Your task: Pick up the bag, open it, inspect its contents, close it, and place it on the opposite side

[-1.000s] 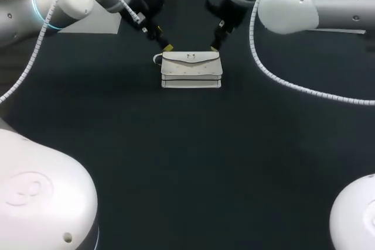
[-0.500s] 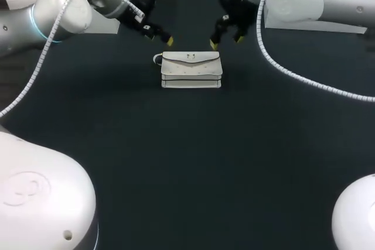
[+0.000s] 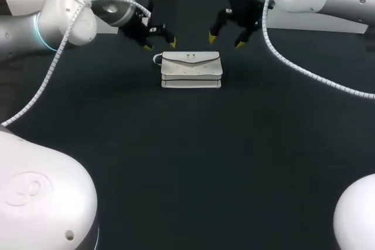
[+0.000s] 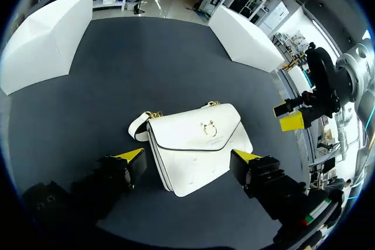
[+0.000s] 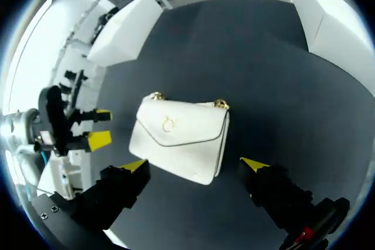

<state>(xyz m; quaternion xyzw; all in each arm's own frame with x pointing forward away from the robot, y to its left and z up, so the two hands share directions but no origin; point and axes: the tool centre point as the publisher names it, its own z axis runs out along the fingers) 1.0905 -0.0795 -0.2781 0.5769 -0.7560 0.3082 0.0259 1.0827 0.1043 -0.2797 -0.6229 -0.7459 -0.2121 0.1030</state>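
Observation:
A white flap bag (image 3: 191,69) with a gold clasp lies shut on the dark table, toward the back middle, with a small strap loop at its left end. My left gripper (image 3: 160,44) hovers open just behind the bag's left corner, touching nothing. Behind the right corner my right gripper (image 3: 225,41) is open too. In the left wrist view the bag (image 4: 196,147) lies ahead of and below the spread fingers of that gripper (image 4: 188,156), with the other gripper (image 4: 290,116) off to the side. The right wrist view has the bag (image 5: 181,136) ahead of its gripper (image 5: 194,164), apart from both fingers.
A white block (image 3: 108,26) stands at the back left of the table and another (image 3: 328,27) at the back right. The dark table surface (image 3: 193,162) stretches wide in front of the bag. The arms' white bases fill the near corners.
Both grippers have turned near the bag's top corners, their fingertips now clear of it. The bag has stayed where it was.

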